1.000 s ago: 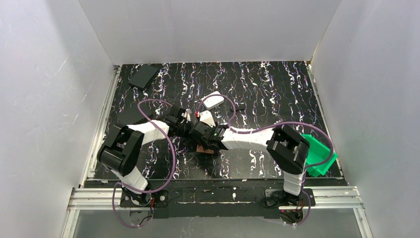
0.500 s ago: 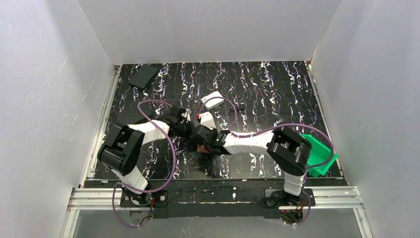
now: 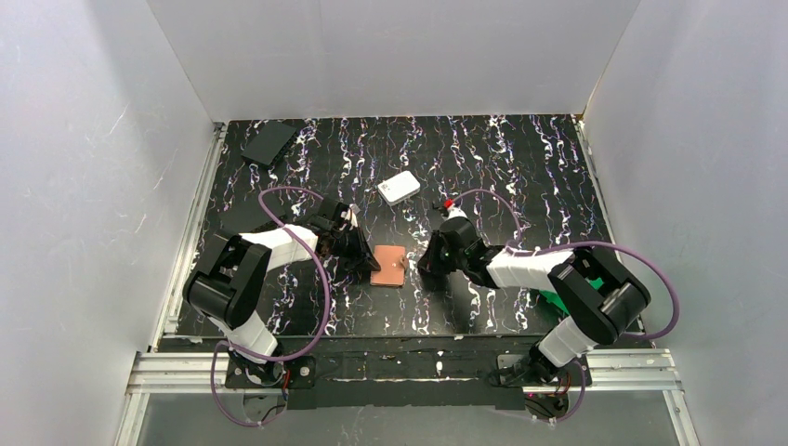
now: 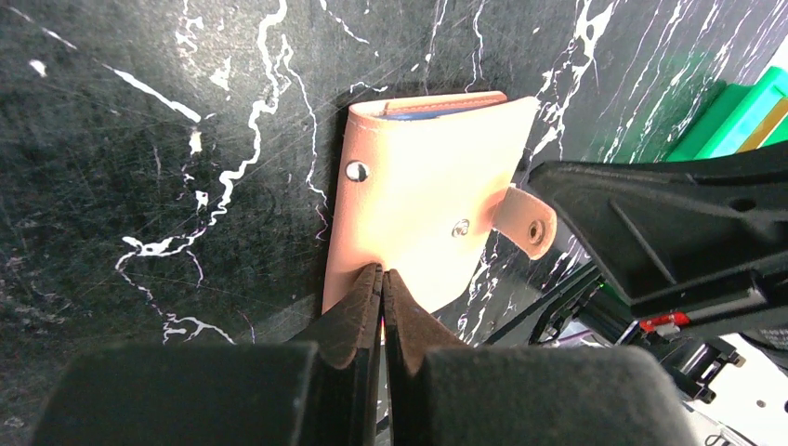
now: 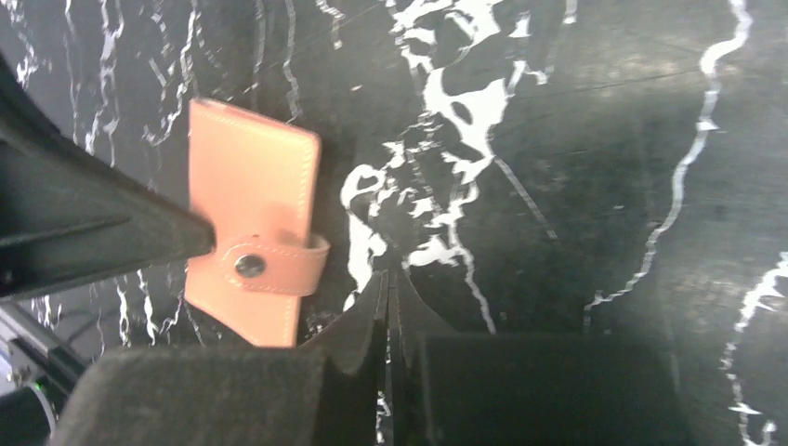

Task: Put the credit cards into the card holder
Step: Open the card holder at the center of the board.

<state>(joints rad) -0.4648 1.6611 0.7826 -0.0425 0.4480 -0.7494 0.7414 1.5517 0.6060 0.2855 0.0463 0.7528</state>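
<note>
The card holder point(image 3: 388, 266) lies folded shut on the black marbled table between my two grippers. It is orange-brown leather point(image 4: 423, 186), and its snap tab point(image 4: 526, 223) sticks out loose past one edge. A thin blue edge shows in its far opening. No credit cards lie apart in view. My left gripper point(image 4: 382, 275) is shut, its tips at the holder's near edge point(image 3: 361, 253). My right gripper point(image 5: 387, 279) is shut and empty, just off the tab side of the holder point(image 5: 246, 214), low over the table point(image 3: 426, 265).
A white rounded box point(image 3: 400, 188) sits behind the holder. A dark flat rectangle point(image 3: 269, 142) lies at the back left corner. A green bin point(image 3: 556, 302) is mostly hidden behind the right arm. White walls enclose three sides.
My right arm has pulled back to the right, off the holder, and its gripper has shut. The holder now lies uncovered and folded. The left arm has not moved.
</note>
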